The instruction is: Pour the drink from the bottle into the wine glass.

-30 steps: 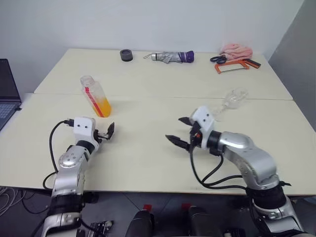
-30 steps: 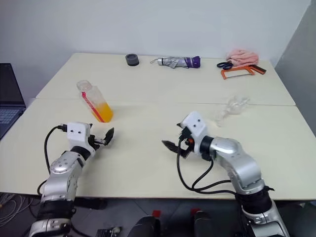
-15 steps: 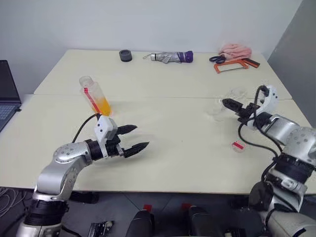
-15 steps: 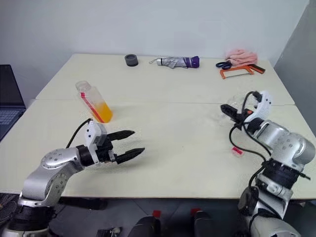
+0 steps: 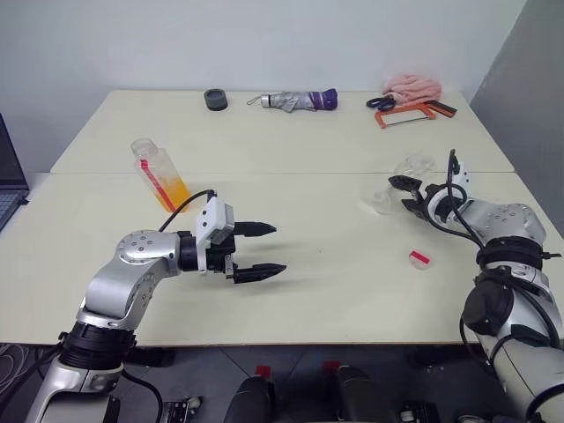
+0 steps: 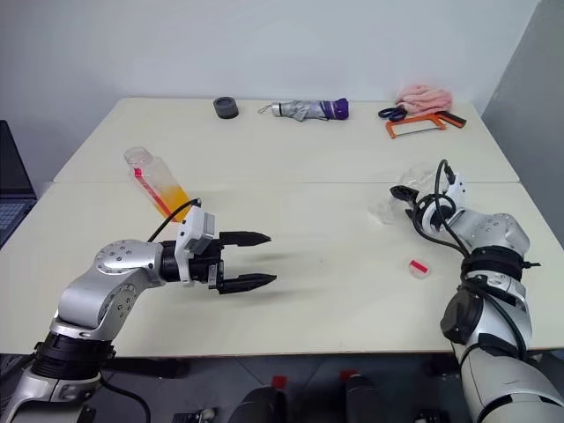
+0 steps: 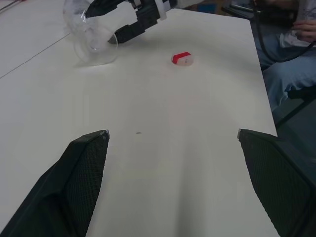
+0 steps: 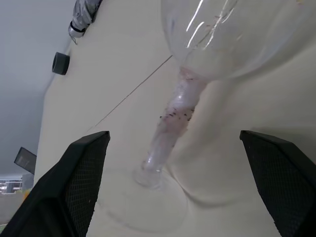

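From the head camera, the bottle (image 5: pixel 157 174) stood on the left part of the table (image 5: pixel 317 264), upright, its cap off and the drink (image 5: pixel 174 190) filling only its lower part. The pink-red cap (image 5: pixel 419 258) lay far over on the right, alone on the tabletop. The left gripper (image 5: pixel 256 250) hovered over the middle of the table with both fingers spread wide and nothing between them, pointing toward the right and well apart from the bottle behind it. The wine glass (image 5: pixel 407 177) lay on its side near the seam between the two tabletops, and the right gripper (image 5: pixel 407 191) was at it, fingers apart — no grip on it that I could make out. At the far edge sat a dark tape roll (image 6: pixel 226 107), a folded umbrella (image 6: pixel 304 109), a pink cloth (image 6: pixel 424 95) and an orange hacksaw (image 6: pixel 414 127).

The left wrist view looked across bare table past its own spread fingers (image 7: pixel 79 173) to the cap and the fallen glass, with the other gripper's black fingers at the bowl.

The right wrist view showed the glass's stem (image 8: pixel 170 128) and foot close ahead, between the open fingers (image 8: pixel 74 182), the bowl nearest.

The risks, as I judged them: the glass was round and lying loose, so a closing finger that met the bowl off-centre could roll it away — or toward the table's right edge. The bottle was uncapped; a careless brush by the left arm could tip it and spill the drink.
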`<action>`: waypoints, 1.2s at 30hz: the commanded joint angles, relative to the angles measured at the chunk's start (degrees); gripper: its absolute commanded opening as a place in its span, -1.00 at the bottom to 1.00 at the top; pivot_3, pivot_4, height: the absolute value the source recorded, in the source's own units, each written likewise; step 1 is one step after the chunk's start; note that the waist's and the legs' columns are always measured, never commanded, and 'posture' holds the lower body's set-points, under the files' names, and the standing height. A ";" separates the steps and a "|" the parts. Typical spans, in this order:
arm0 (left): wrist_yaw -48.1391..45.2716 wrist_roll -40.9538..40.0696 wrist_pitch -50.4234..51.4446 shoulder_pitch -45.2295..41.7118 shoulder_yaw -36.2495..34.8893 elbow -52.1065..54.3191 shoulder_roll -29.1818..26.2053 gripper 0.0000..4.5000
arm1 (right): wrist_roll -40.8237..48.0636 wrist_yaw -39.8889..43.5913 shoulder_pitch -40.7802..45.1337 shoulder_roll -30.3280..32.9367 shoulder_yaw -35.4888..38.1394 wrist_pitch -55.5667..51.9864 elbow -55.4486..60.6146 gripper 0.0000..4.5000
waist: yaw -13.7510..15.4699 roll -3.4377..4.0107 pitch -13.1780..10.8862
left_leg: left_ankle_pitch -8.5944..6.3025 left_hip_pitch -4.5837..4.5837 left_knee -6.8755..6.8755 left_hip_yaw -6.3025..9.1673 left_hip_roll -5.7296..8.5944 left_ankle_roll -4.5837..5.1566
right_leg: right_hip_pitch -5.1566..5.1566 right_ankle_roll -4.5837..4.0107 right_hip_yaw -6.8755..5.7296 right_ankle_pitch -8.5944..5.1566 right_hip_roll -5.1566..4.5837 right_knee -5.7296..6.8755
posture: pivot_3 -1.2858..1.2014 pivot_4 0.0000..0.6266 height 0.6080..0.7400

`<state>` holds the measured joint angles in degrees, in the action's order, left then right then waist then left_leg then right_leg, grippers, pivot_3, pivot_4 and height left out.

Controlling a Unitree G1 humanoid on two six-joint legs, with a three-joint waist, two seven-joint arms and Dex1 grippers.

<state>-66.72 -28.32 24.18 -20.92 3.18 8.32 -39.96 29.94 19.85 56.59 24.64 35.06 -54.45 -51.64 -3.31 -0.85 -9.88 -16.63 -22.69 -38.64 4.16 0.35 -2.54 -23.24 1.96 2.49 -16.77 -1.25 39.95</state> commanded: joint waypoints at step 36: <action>-0.54 2.55 -2.83 -1.65 0.89 -1.84 2.12 1.00 | -14.63 7.95 -5.75 -9.05 -19.66 46.07 2.99 -0.96 | -0.05 0.11 -0.07 | 0.02 -0.06 -0.05 0.28 -0.11 -0.04 | -0.04 0.00 0.01 0.00 -0.09 0.03 | 0.03 -0.52 1.00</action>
<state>-66.97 -25.83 22.24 -22.15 4.37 6.11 -37.96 16.89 27.49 51.68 15.88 17.43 -10.60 -52.14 -3.36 -0.74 -9.95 -16.61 -22.74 -38.69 4.46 0.23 -2.58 -23.28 1.96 2.50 -16.77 -1.34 39.97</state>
